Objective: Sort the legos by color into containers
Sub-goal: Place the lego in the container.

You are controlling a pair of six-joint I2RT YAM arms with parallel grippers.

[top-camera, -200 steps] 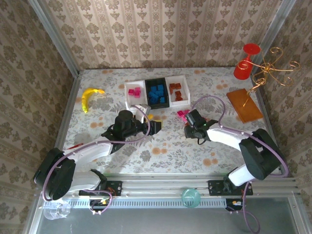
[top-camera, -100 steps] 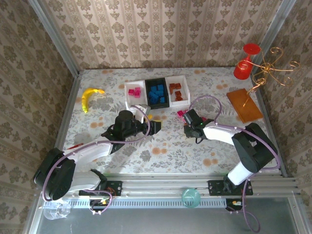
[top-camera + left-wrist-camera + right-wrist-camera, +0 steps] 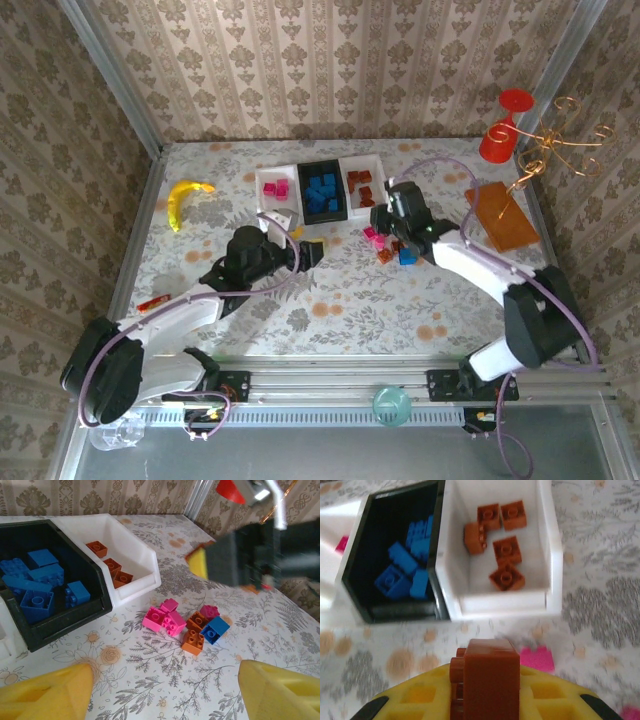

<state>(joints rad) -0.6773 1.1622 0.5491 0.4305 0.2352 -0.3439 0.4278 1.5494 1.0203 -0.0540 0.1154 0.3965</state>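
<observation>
Right gripper (image 3: 485, 700) pinches one orange-brown brick (image 3: 485, 675) near the right white tray (image 3: 500, 605), far-middle of the table. Let go early, it would likely land outside or skip into the black tray (image 3: 395, 614). Left gripper (image 3: 167, 687) is spread and empty. Count: three trays, five orange-brown bricks binned, and seven loose legos (image 3: 174, 622) just before the trays (four pink, two orange-brown, one blue).

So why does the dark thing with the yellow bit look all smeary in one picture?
Left wrist view: the right gripper is smeared with blur, though the loose pink, blue and orange plastic bricks look sharp. Right wrist view: the small orange-brown plastic brick it pinches and the white rectangular plastic tray look soft. Top view: crisp.
</observation>
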